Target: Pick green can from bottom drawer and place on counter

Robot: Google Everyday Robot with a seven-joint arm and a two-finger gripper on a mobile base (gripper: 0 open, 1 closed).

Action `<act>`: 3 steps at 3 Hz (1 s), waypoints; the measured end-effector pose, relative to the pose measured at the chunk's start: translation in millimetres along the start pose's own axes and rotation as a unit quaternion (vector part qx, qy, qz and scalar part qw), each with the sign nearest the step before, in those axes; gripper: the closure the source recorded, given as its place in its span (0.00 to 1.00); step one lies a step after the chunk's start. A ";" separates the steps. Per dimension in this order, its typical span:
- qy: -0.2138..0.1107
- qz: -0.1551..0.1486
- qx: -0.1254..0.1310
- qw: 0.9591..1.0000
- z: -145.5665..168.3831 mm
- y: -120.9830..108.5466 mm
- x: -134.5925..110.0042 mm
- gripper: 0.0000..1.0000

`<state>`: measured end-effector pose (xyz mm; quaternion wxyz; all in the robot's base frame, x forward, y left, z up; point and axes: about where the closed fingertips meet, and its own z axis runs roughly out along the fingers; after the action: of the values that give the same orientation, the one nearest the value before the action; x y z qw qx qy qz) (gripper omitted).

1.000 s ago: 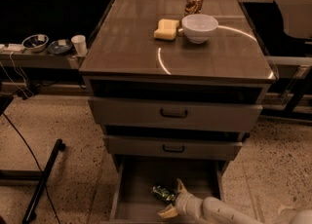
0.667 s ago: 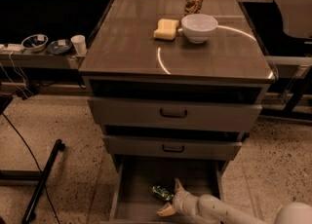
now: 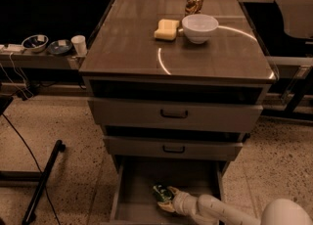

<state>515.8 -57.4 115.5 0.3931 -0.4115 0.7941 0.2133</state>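
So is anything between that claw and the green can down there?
Nothing shows: in the camera view the gripper sits right against the green can in the open bottom drawer.

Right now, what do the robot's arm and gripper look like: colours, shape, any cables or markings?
The arm is smooth and off-white, built of rounded tubular segments with a bulbous joint at the lower right edge, narrowing toward the wrist. The gripper, down in the bottom drawer, looks pale yellowish-tan, darker than the arm. No cables or markings show.
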 end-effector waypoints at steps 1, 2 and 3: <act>-0.051 0.049 0.000 0.998 1.5 -10.9 8.8 0.66; -0.064 0.056 0.003 0.996 -1.9 -16.8 7.2 0.89; -0.136 0.000 -0.006 0.991 -41.9 -12.7 -56.8 1.00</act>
<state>527.4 -64.8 185.9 0.4948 -0.3809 0.7320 0.2725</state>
